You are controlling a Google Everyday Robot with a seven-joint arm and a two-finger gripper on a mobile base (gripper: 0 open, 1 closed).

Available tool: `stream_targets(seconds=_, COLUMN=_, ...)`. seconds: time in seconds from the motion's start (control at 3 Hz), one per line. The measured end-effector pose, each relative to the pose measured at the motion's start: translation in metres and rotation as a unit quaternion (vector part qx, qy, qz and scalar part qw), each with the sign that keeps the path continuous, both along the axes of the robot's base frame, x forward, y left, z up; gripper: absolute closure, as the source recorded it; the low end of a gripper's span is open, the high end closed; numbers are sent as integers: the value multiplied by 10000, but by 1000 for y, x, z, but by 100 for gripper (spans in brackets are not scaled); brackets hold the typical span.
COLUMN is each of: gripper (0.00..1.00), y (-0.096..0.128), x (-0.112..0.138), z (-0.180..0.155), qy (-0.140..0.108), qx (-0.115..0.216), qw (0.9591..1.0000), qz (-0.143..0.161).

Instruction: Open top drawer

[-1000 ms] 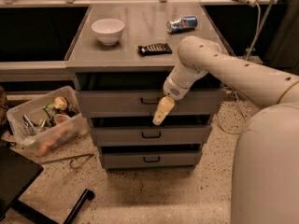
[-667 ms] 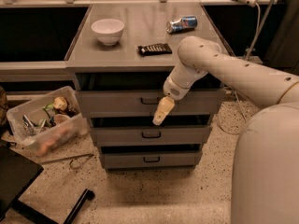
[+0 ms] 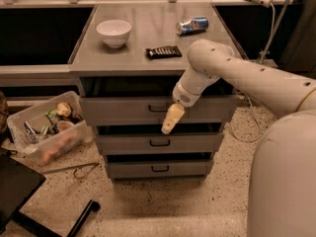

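Note:
The top drawer (image 3: 118,110) is the widest grey front under the cabinet top, with a small black bar handle (image 3: 158,108) at its centre. Its front stands a little forward of the two narrower drawers below, with a dark gap above it. My gripper (image 3: 169,121) hangs in front of this drawer, just right of the handle and slightly below it, pointing down and to the left over the drawer's lower edge. It is not around the handle.
On the cabinet top (image 3: 148,65) are a white bowl (image 3: 114,32), a black-wrapped snack bar and a can on its side (image 3: 192,25). The middle drawer (image 3: 123,143) and bottom drawer (image 3: 128,169) are shut. A clear bin of items (image 3: 47,127) sits on the floor at left.

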State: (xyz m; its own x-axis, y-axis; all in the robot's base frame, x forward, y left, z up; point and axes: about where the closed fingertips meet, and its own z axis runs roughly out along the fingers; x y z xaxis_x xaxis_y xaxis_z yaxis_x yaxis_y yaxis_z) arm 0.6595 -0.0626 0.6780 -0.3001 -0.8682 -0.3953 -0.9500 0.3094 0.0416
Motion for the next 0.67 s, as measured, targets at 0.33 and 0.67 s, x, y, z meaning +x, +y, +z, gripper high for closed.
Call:
stream_targets(seconds=0.33, gripper=0, y=-1, x=1, z=-2, qy=-30, qx=21, qw=10000, qz=12)
stream_targets(seconds=0.67, gripper=0, y=-1, x=1, z=-1, qy=-30, qx=21, qw=10000, qz=12)
